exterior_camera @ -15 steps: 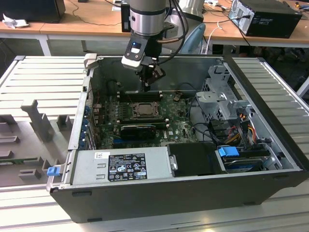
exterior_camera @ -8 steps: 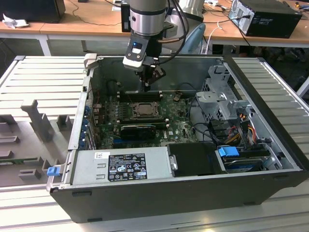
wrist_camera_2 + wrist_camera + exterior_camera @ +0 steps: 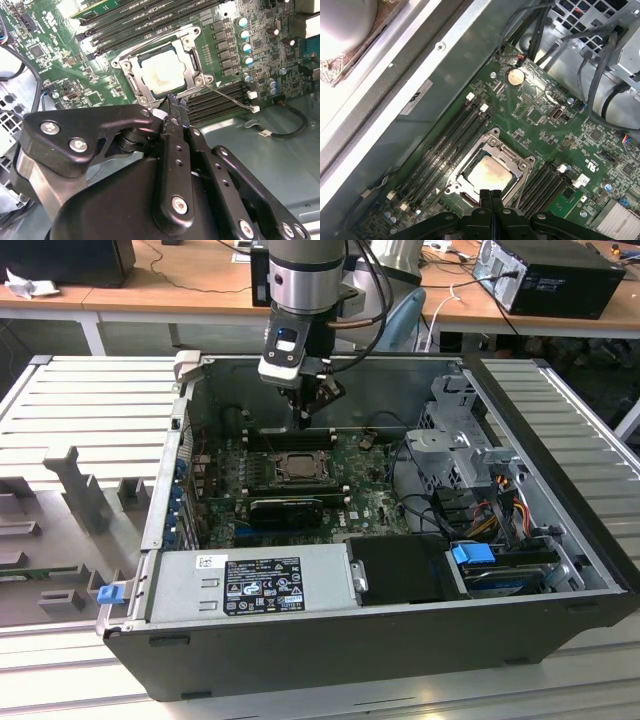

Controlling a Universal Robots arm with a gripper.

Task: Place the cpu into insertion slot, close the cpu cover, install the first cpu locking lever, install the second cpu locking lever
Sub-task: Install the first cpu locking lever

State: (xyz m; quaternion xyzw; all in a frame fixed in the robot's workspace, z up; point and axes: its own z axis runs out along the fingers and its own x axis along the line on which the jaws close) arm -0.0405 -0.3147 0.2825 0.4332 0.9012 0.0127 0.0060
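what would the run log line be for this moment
cpu: in place, top showing | cpu cover: down flat around cpu | pincer: shut, tips at cover edge, contact unclear

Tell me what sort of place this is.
Probably a robotics lab or workshop: an opened computer case lies on a slatted metal table, a robot arm reaches into it, and wooden benches behind carry another computer.
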